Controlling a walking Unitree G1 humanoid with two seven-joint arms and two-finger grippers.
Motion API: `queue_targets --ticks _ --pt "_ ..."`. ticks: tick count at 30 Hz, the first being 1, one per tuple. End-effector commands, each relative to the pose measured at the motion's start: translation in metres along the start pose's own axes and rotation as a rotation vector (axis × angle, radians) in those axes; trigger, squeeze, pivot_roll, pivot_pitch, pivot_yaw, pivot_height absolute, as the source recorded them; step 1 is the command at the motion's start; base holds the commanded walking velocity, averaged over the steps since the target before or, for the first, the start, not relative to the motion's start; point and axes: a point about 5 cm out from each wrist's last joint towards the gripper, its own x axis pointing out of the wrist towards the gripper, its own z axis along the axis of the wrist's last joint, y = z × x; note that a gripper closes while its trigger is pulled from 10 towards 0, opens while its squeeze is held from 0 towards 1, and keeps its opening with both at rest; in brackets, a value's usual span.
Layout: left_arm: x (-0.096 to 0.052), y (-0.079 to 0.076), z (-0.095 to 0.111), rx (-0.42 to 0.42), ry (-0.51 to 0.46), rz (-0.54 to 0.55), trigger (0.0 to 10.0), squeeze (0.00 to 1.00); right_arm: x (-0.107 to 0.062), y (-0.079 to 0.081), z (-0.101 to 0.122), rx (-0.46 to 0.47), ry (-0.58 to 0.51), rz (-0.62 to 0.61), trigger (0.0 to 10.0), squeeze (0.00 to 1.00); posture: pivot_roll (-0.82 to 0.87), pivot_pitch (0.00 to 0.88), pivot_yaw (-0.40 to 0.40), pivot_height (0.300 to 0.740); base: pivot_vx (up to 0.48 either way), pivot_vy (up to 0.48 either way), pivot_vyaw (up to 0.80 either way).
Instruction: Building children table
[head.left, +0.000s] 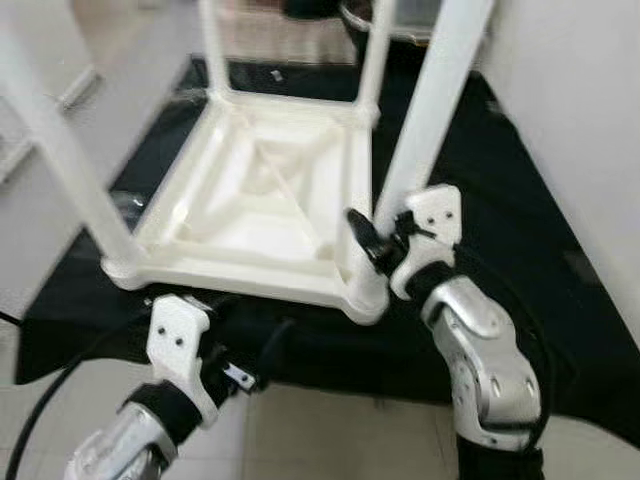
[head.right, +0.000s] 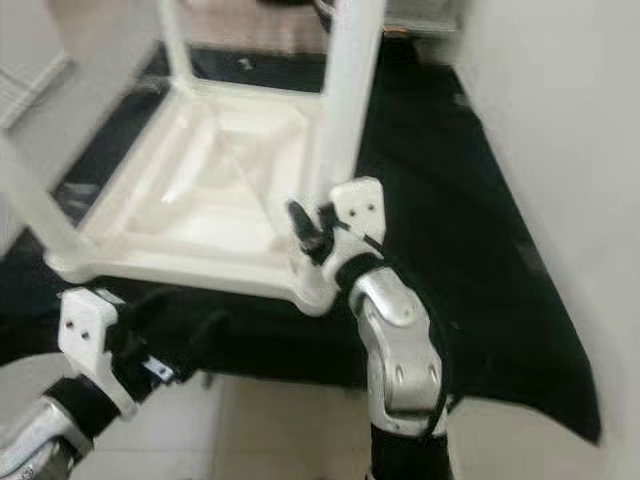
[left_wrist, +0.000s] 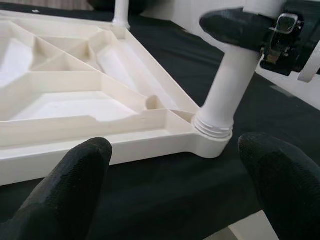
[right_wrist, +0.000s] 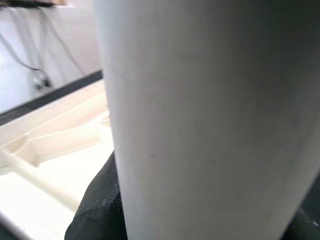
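The left gripper (left_wrist: 172, 187) hangs open just short of the table top's near edge. The right gripper (head.left: 385, 245) appears clamped around the near right leg (head.left: 428, 110), low by its socket (its wrist view is blurred). The white table top (head.left: 270, 190) lies upside down on a black cloth (head.left: 520, 230), legs standing upward.

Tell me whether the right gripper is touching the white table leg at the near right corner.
Touching. In the left wrist view a black finger of the right gripper presses against the leg, just above its threaded socket.
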Motion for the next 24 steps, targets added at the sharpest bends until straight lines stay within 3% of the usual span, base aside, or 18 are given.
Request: queue_targets --ticks 1,3,4,6,7,9,10,11,12,13,15,16,17,18,19,20,22,24 --pt "0.002 -0.001 -0.005 -0.017 0.019 -0.015 10.0 0.0 -0.009 -0.025 -0.054 0.003 0.283 -0.168 0.0 0.0 0.12 0.212 -0.066 0.74 0.0 0.0 0.0" --pt "0.0 0.0 -0.006 -0.016 0.025 -0.011 10.0 0.0 0.002 -0.006 -0.043 0.165 0.234 -0.155 0.0 0.0 0.12 0.209 -0.075 0.74 0.0 0.0 0.0" --pt "0.0 0.0 -0.006 -0.016 0.027 -0.011 10.0 0.0 0.006 0.003 -0.035 0.197 0.206 -0.113 1.6 0.0 0.12 0.207 -0.075 0.74 0.0 0.0 0.0" --pt "0.0 0.0 -0.006 -0.016 0.028 -0.011 10.0 0.0 0.009 0.008 -0.031 0.209 0.188 -0.083 1.6 0.0 0.12 0.207 -0.075 0.74 0.0 0.0 0.0" --pt "0.0 0.0 -0.006 -0.016 0.028 -0.012 10.0 0.0 0.011 0.014 -0.024 0.204 0.16 -0.025 10.0 0.57 0.13 0.209 -0.075 0.74 0.0 0.0 0.0" --pt "0.0 0.001 -0.006 -0.015 0.029 -0.013 10.0 0.0 0.012 0.017 -0.02 0.203 0.14 0.012 10.0 0.57 0.13 0.209 -0.075 0.74 0.0 0.0 0.0" --pt "0.0 0.0 -0.006 -0.018 0.028 -0.013 10.0 0.0 0.013 0.018 -0.015 0.225 0.114 0.046 10.0 1.0 0.12 0.212 -0.076 0.74 0.0 0.0 0.0" --pt "0.0 0.0 -0.006 -0.018 0.028 -0.013 10.0 0.0 0.013 0.018 -0.015 0.225 0.114 0.046 10.0 1.0 0.12 0.212 -0.076 0.74 0.0 0.0 0.0" --pt "0.0 -0.003 -0.008 -0.028 0.036 -0.022 10.0 0.0 0.016 0.026 0.001 0.29 0.036 0.32 10.0 1.0 0.12 0.22 -0.078 0.74 0.0 0.0 0.0" --pt "0.0 -0.003 -0.008 -0.028 0.036 -0.022 10.0 0.0 0.016 0.026 0.001 0.29 0.036 0.32 10.0 1.0 0.12 0.22 -0.078 0.74 0.0 0.0 0.0" --pt "-0.002 -0.008 -0.011 -0.036 0.054 -0.043 10.0 0.0 0.019 0.012 0.014 0.212 -0.027 0.567 10.0 1.0 0.12 0.226 -0.083 0.74 0.0 0.0 0.0" --pt "-0.002 -0.009 -0.012 -0.038 0.059 -0.05 10.0 0.0 0.02 0.003 0.016 0.155 -0.023 0.644 10.0 0.99 0.12 0.228 -0.084 0.74 0.0 0.0 0.0" --pt "-0.002 -0.009 -0.012 -0.038 0.059 -0.05 10.0 0.0 0.02 0.003 0.016 0.155 -0.023 0.644 10.0 0.99 0.12 0.228 -0.084 0.74 0.0 0.0 0.0" --pt "-0.003 -0.011 -0.012 -0.038 0.062 -0.054 10.0 0.0 0.022 -0.006 0.018 0.076 -0.029 0.708 10.0 0.4 0.12 0.235 -0.086 0.74 0.0 0.0 0.0" --pt "-0.004 -0.012 -0.012 -0.035 0.065 -0.057 10.0 0.0 0.023 -0.01 0.02 0.038 -0.022 0.753 10.0 0.0 0.13 0.239 -0.086 0.74 0.0 0.0 0.0" --pt "-0.004 -0.012 -0.012 -0.035 0.065 -0.057 10.0 0.0 0.023 -0.01 0.02 0.038 -0.022 0.753 10.0 0.0 0.13 0.239 -0.086 0.74 0.0 0.0 0.0" --pt "-0.006 -0.013 -0.014 -0.004 0.091 -0.067 10.0 0.0 0.026 -0.018 0.024 0.004 -0.003 0.913 10.0 0.0 0.14 0.245 -0.09 0.74 0.0 0.0 0.0" --pt "-0.008 -0.013 -0.016 0.015 0.106 -0.074 10.0 0.0 0.027 -0.021 0.025 0.001 0.008 0.971 10.0 0.0 0.15 0.246 -0.09 0.74 0.0 0.0 0.0"
